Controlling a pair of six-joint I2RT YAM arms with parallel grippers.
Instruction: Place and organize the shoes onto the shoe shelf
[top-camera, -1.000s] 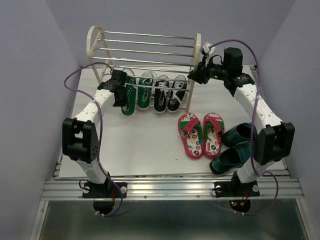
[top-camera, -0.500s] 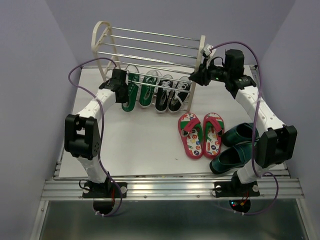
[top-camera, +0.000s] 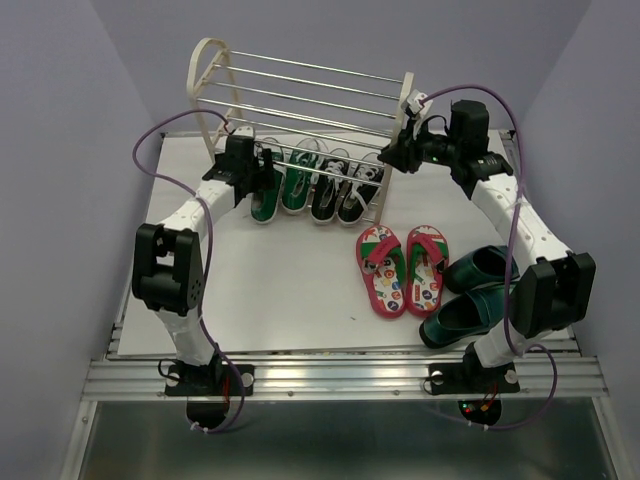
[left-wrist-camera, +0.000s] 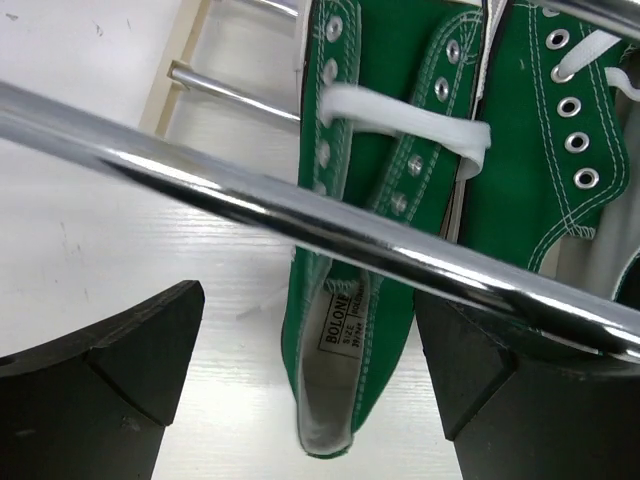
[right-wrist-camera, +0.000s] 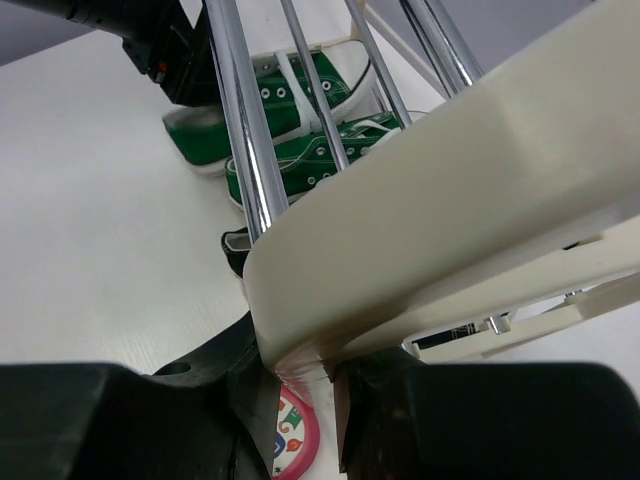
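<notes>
Flip-flops (top-camera: 402, 268) lie lengthwise toward the shoe shelf (top-camera: 300, 90), before its right end, nearest the right hand (top-camera: 397, 152) clamping its frame; the left hand (top-camera: 260, 172) gapes wide.

The shoe shelf (top-camera: 305, 90) has side frames (right-wrist-camera: 450, 200) of smooth cream plastic with a soft sheen, and thin bars (left-wrist-camera: 300, 215) of bright polished metal that mirror the light. The green sneakers (left-wrist-camera: 385, 150) are woven cloth with pale stitching, flat white cloth laces (left-wrist-camera: 400, 115) and small shiny metal eyelets (left-wrist-camera: 587, 178). The dark teal loafers (top-camera: 470, 300) look glossy, the flip-flops (top-camera: 402, 268) have matt printed soles, and the white table (top-camera: 270, 290) is matt and faintly streaked.
</notes>
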